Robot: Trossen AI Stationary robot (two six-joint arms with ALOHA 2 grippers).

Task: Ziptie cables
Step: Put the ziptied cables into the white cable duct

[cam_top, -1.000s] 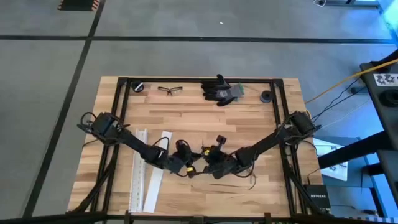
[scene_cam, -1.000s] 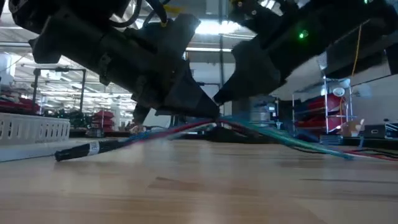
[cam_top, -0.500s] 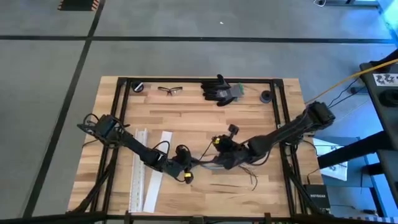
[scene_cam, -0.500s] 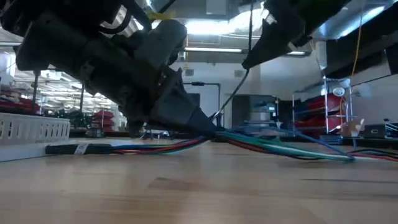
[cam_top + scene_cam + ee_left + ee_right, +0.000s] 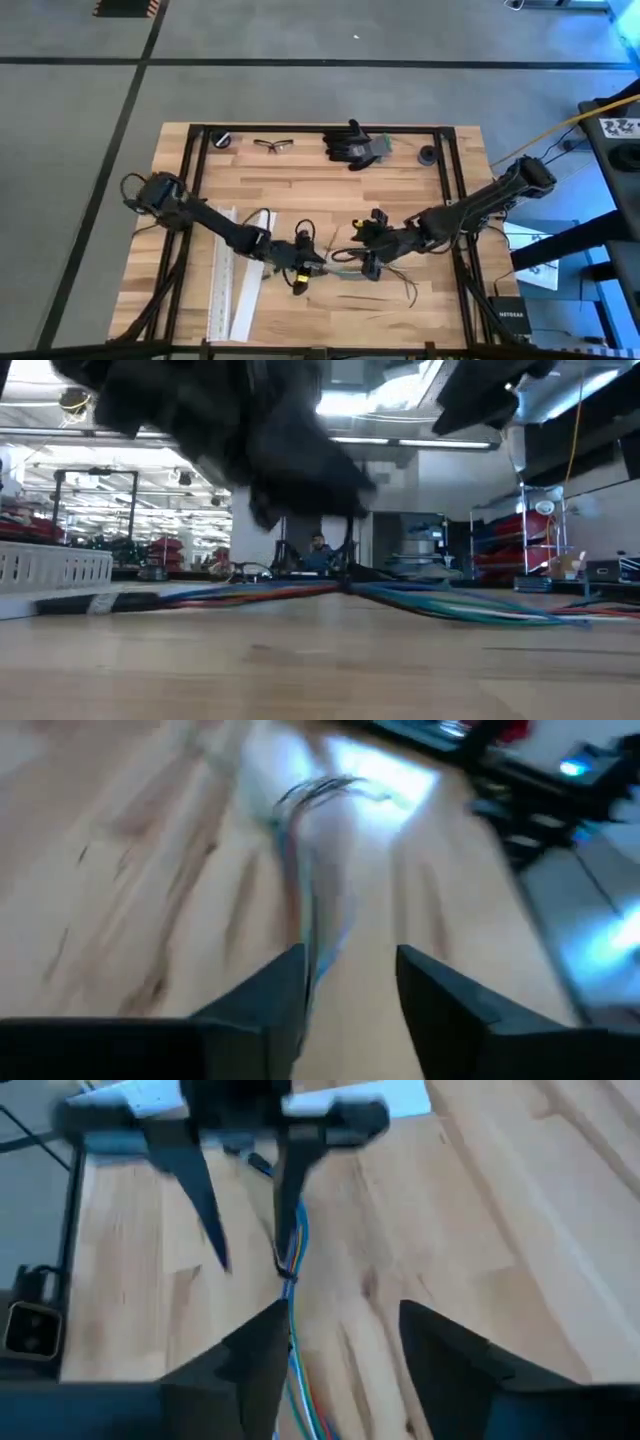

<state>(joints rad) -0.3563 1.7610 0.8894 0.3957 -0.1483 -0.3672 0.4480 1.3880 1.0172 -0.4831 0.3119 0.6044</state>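
Cables (image 5: 345, 279) are laid flat on the desk (image 5: 300, 190) near its front middle, between both grippers. Jaws of the left gripper (image 5: 312, 267) are set open astride the bundle. Jaws of the right gripper (image 5: 357, 262) are likewise spread, holding nothing.

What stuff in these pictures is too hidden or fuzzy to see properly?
- Zip tie: one can be made out on the cables, but it is small and blurred.
- Left claw: in the low view it is a dark blur, so its hold on the cables is unclear; the left wrist view is smeared too.
- Right claw: cut off by the low view's top edge.
- Cable ends: thin and tiny in the high view.
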